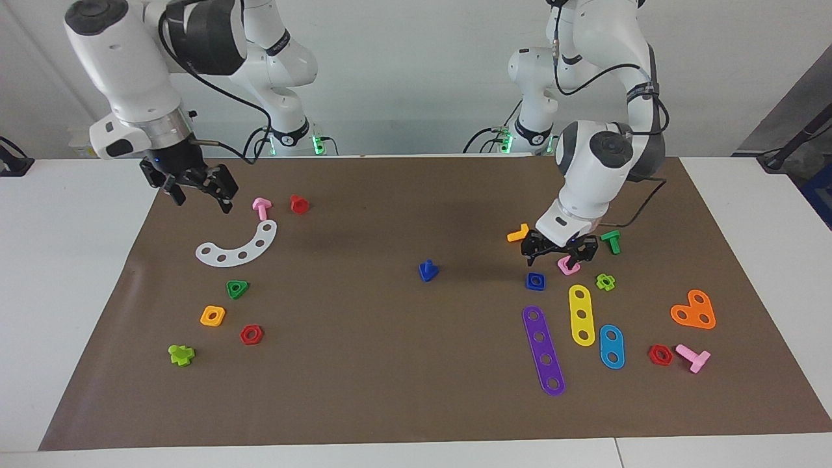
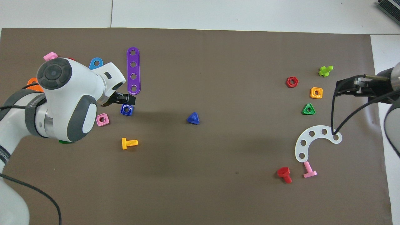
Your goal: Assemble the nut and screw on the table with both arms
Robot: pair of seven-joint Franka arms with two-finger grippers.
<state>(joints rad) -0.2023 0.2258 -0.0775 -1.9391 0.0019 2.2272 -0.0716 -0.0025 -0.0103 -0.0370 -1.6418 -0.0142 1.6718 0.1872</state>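
Note:
The blue square nut (image 1: 535, 281) (image 2: 127, 109) lies flat on the brown mat of the table (image 1: 364, 364), toward the left arm's end. The blue screw (image 1: 427, 270) (image 2: 193, 118) stands on its triangular head at mid-mat, shaft up, with nothing touching it. My left gripper (image 1: 553, 259) (image 2: 125, 99) hangs low and open over the mat just beside the blue nut and the pink nut, holding nothing. My right gripper (image 1: 200, 194) (image 2: 347, 87) is raised and open over the mat's edge at the right arm's end, also holding nothing.
Around the blue nut lie a pink nut (image 1: 569, 265), an orange screw (image 1: 519, 233), a green screw (image 1: 611, 241), and purple (image 1: 543, 350) and yellow strips (image 1: 581, 314). At the right arm's end lie a white curved strip (image 1: 237, 246), a red screw (image 1: 298, 204) and a green triangular nut (image 1: 237, 288).

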